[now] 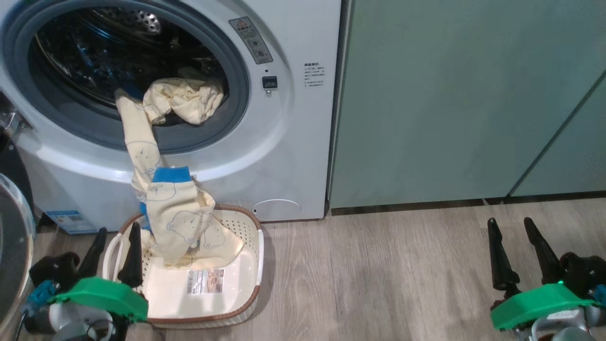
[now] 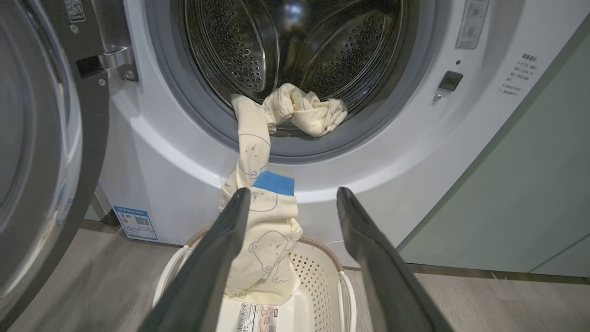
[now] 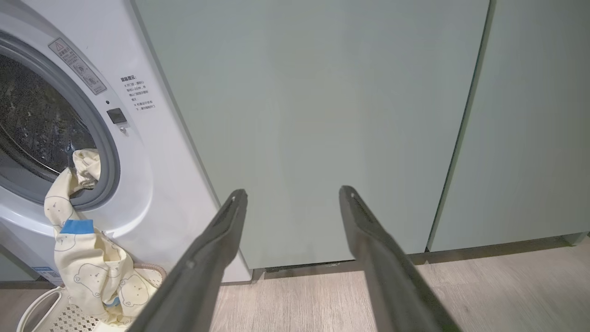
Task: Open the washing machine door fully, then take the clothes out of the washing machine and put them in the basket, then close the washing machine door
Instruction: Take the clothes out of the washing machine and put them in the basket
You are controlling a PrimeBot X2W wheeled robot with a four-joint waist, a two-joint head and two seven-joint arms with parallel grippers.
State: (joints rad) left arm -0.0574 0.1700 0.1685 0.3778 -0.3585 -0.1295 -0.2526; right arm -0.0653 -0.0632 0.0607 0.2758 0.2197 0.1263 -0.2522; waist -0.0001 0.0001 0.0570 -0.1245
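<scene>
Evenly lit, fairly bright, soft light, no hard glare. Drum of the washing machine (image 2: 392, 152) dark w/ small glints on steel. Faint shadow on floor right of the basket (image 1: 239, 229). Wrist views bow lines at edges; left gripper (image 2: 292, 191) fingers (image 2: 207, 276) blur up close.

Soft cream cloth clothes (image 1: 175, 222); perforated plastic basket (image 1: 239, 225); glossy white washing machine (image 1: 293, 156) with shiny perforated steel drum (image 2: 239, 46); matt wood-grain floor (image 1: 378, 274).

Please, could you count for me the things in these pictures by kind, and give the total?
washing machine: 1
washing machine door: 1
basket: 1
clothes: 1 bundle, pieces not separable
green cabinet doors: 2
grippers: 2, left gripper and right gripper
Total: 8
</scene>
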